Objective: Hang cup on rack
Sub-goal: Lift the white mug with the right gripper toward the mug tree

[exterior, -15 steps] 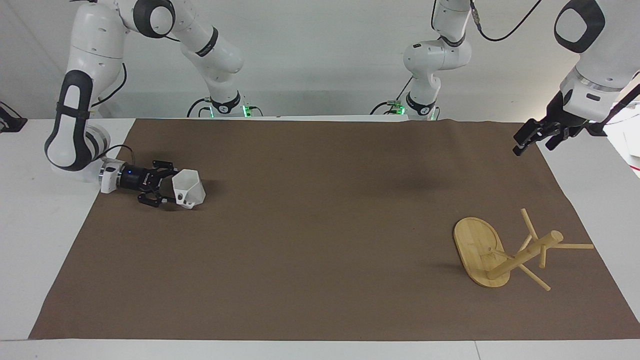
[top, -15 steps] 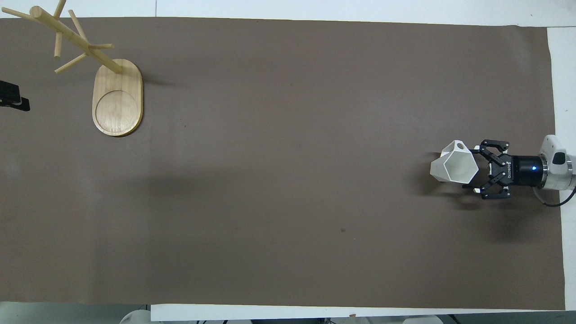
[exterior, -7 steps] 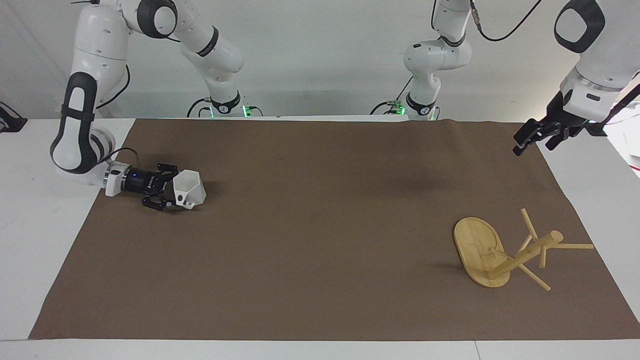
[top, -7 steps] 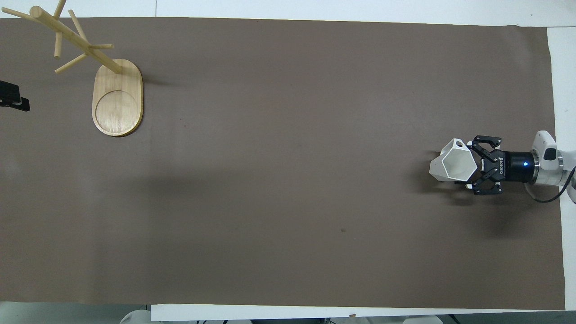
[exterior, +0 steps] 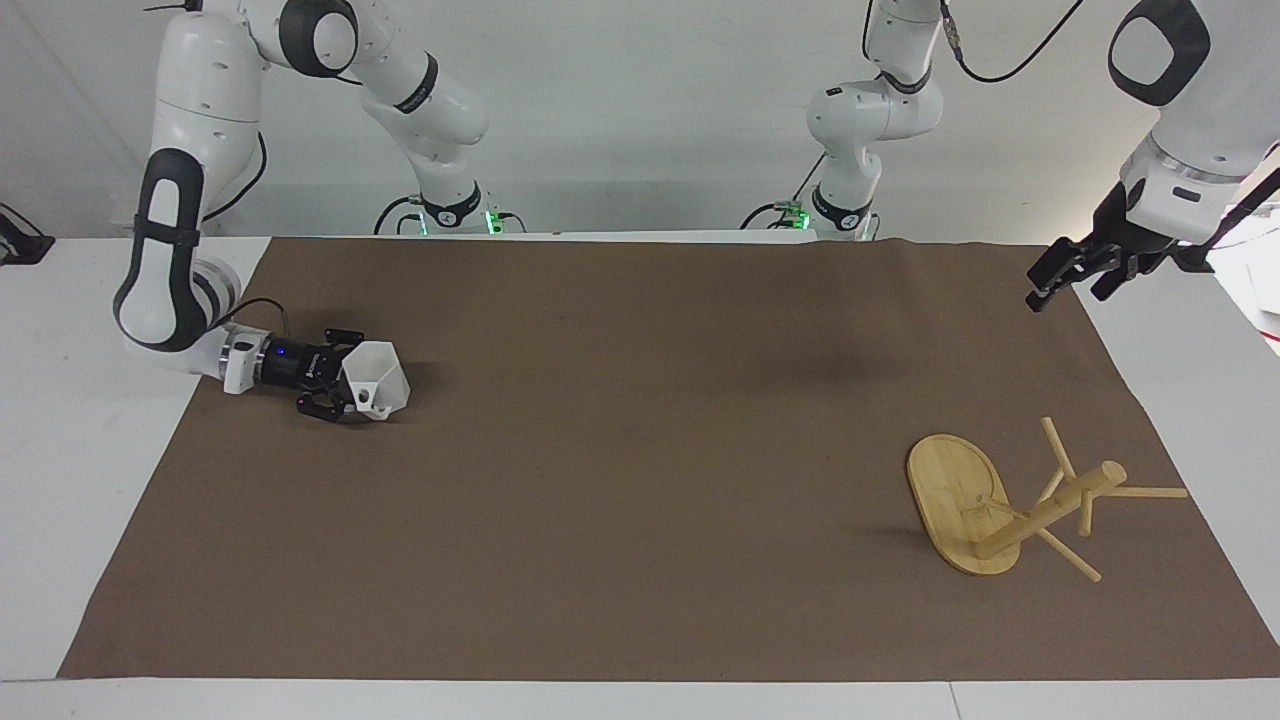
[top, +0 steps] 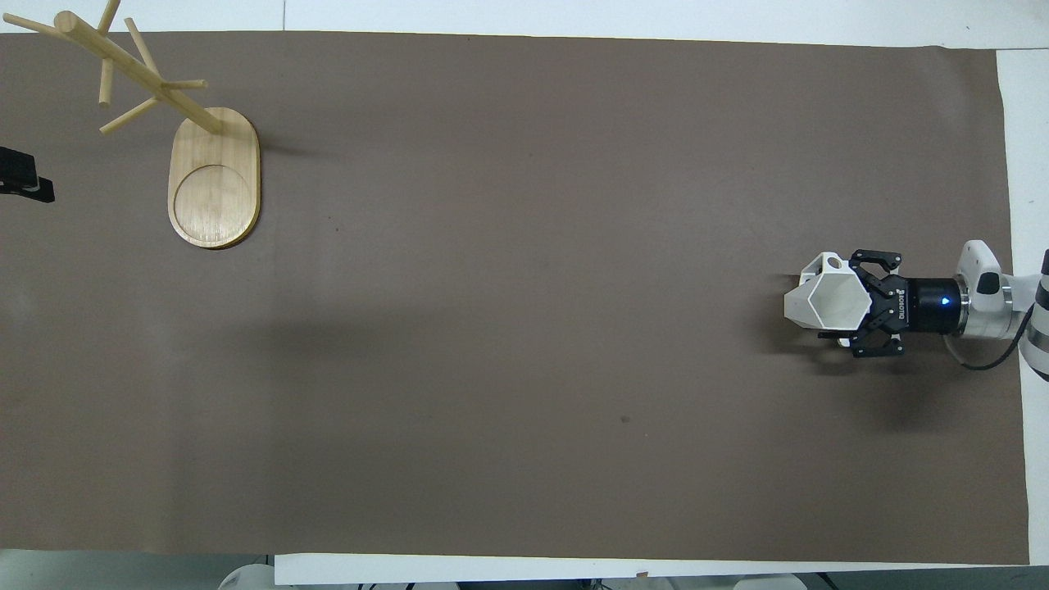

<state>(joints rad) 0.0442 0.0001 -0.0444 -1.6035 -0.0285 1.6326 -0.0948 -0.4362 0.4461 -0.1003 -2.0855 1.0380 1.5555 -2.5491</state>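
Jaws of the right gripper [exterior: 340,384] are moving in, open, around the white faceted cup [exterior: 377,378], lying between them on the bench. Grasping step; next: closing, lifting toward the bamboo rack [exterior: 1010,500], well apart. Left gripper [exterior: 1065,272] is waiting; jaws open.

Both arms made of glossy white rounded shells, black joint bands and black oval panels. Thin black cables seen along links. Green lights lit at bases. Right gripper [exterior: 345,392] black, blue light on black wrist cylinder, silver flange. Left gripper [exterior: 1068,274] black.
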